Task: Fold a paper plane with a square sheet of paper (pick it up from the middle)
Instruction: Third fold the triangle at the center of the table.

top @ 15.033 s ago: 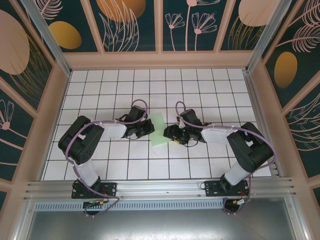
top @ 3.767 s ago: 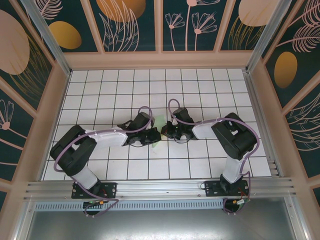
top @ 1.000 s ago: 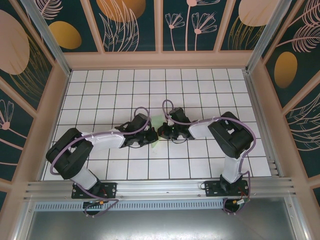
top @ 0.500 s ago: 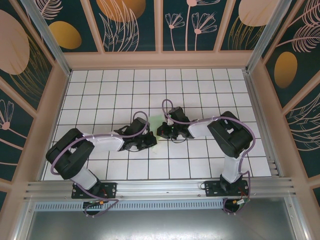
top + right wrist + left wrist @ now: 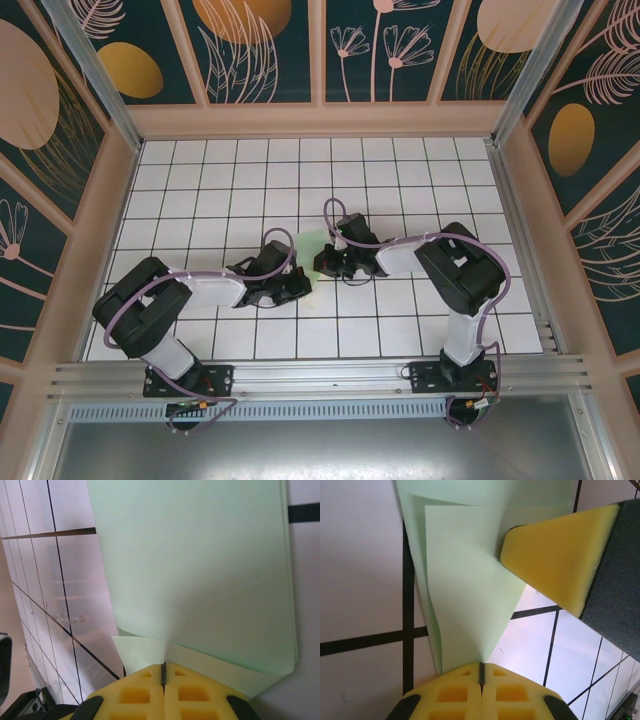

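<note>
Two arms bent low over the middle of the white-tiled counter [image 5: 400, 180], tips nearly meeting. Between them, the pale green sheet of paper [image 5: 308, 243], partly folded (more than one layer visible in both wrist views), just far of the left end effector [image 5: 300, 285] and just left of the right end effector [image 5: 324, 264]. From the left wrist: yellow fingers [image 5: 460, 695] pressed together, clamped on a narrow tip of the sheet [image 5: 465, 580], the green spreading wider toward the top of that view. At upper right there, one yellow pad [image 5: 555, 555] of the right end effector against the sheet's edge. From the right wrist: fingers [image 5: 135, 695] likewise shut tight on the paper [image 5: 200, 565], a second layer peeping out below and along the right edge.
</note>
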Motion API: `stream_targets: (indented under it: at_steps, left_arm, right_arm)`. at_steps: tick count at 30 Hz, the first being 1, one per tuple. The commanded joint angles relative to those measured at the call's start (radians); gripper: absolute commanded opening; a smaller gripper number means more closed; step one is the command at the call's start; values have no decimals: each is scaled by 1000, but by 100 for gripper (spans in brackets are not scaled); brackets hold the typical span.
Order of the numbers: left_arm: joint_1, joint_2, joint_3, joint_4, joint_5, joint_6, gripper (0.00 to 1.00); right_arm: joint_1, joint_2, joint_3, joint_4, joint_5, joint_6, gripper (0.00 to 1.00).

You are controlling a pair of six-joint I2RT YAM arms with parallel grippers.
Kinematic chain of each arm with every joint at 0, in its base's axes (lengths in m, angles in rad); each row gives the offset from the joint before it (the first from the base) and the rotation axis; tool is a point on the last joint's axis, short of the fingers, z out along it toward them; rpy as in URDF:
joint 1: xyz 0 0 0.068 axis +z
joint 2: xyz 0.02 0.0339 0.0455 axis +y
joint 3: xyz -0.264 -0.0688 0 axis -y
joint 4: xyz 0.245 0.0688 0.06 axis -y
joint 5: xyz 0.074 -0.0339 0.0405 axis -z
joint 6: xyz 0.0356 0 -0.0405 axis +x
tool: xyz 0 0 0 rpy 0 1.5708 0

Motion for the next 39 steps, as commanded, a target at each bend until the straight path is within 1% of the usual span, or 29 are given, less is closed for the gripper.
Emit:
stream_targets:
  at_steps: [1, 7, 11, 13, 16, 18, 21, 23, 28, 33, 39]
  left_arm:
    - [-17, -22, -49, -85, -3, -17, 6]
    - [-43, -60, -81, -156, -18, -2, 5]
    - [-43, -117, -52, -208, -72, 28, 4]
    - [-42, -146, -16, -194, -84, 42, 4]
    - [-42, -187, 27, -125, -100, 53, 4]
    - [-41, -192, 45, -100, -125, 54, 4]
    - [-42, -152, 81, -126, -179, 63, 3]
    - [-42, -111, 97, -141, -193, 68, 2]
    - [-41, -31, 96, -141, -179, 65, 0]
    - [-42, 9, 78, -120, -134, 58, 0]
    - [-41, 35, 57, -154, -130, 57, 0]
  right_arm:
    - [4, 47, 4, -64, 37, -17, 3]
    - [4, 51, 1, -71, 39, -21, 3]
    - [3, 48, -4, -71, 37, -22, 3]
    - [4, 48, -5, -71, 37, -22, 3]
    - [4, 47, -5, -70, 37, -23, 3]
    - [3, 47, -5, -70, 37, -22, 3]
    - [4, 50, -4, -66, 35, -21, 3]
    - [4, 50, -6, -64, 34, -19, 3]
    - [5, 48, -3, -60, 28, -19, 3]
    - [4, 35, 7, -43, 13, -25, 3]
    - [-2, -33, 48, -41, 17, -74, 3]
